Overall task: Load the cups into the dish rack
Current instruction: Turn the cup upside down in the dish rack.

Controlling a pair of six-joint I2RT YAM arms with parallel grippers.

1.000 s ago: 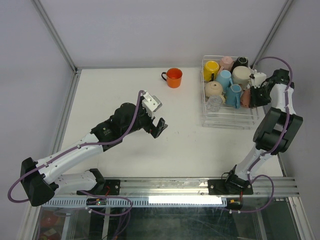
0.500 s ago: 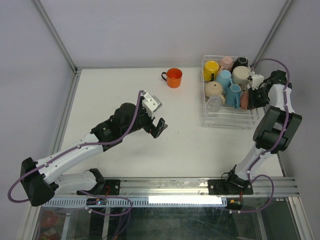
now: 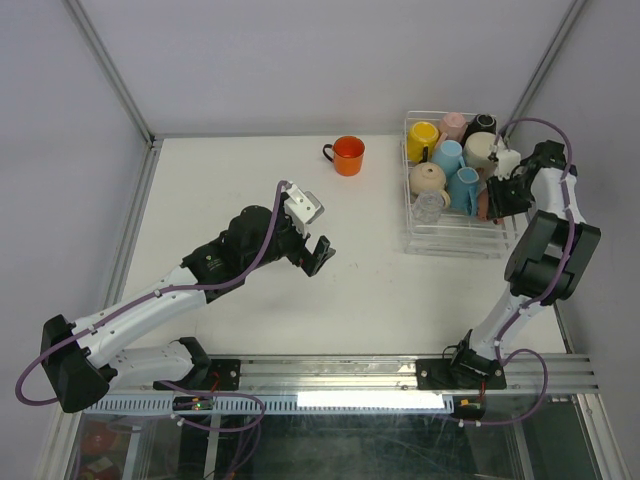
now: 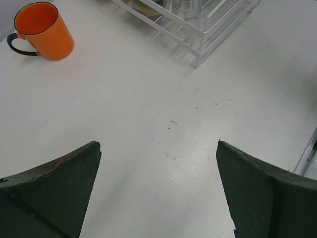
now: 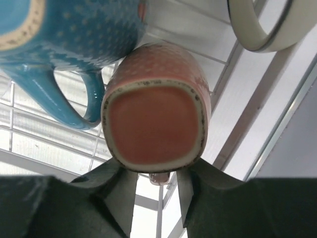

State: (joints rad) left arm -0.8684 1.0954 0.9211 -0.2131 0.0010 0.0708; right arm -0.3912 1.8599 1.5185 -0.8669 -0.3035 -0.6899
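Note:
An orange mug (image 3: 348, 155) with a dark handle stands alone on the table at the back middle; it also shows in the left wrist view (image 4: 44, 32). The clear dish rack (image 3: 455, 252) at the right holds several cups: yellow (image 3: 422, 135), blue (image 3: 447, 158), beige (image 3: 482, 150), a glass tumbler (image 3: 430, 208). My right gripper (image 3: 497, 195) is at the rack's right side. In the right wrist view a pink mug (image 5: 156, 124) lies in the rack, base towards the camera. Its handle sits between the parted jaws of my right gripper (image 5: 156, 198), untouched. My left gripper (image 3: 318, 255) is open and empty over bare table, also seen in the left wrist view (image 4: 158, 144).
A blue mug (image 5: 64, 29) lies against the pink mug's left, and a pale mug's handle (image 5: 267, 25) is at its upper right. The rack's wires (image 5: 49, 129) run beneath them. The rack's near corner (image 4: 198, 34) shows in the left wrist view. Enclosure walls stand close behind and beside the rack.
My right wrist has shifted slightly down and left along the rack's right side. The left arm and the orange mug have not moved.

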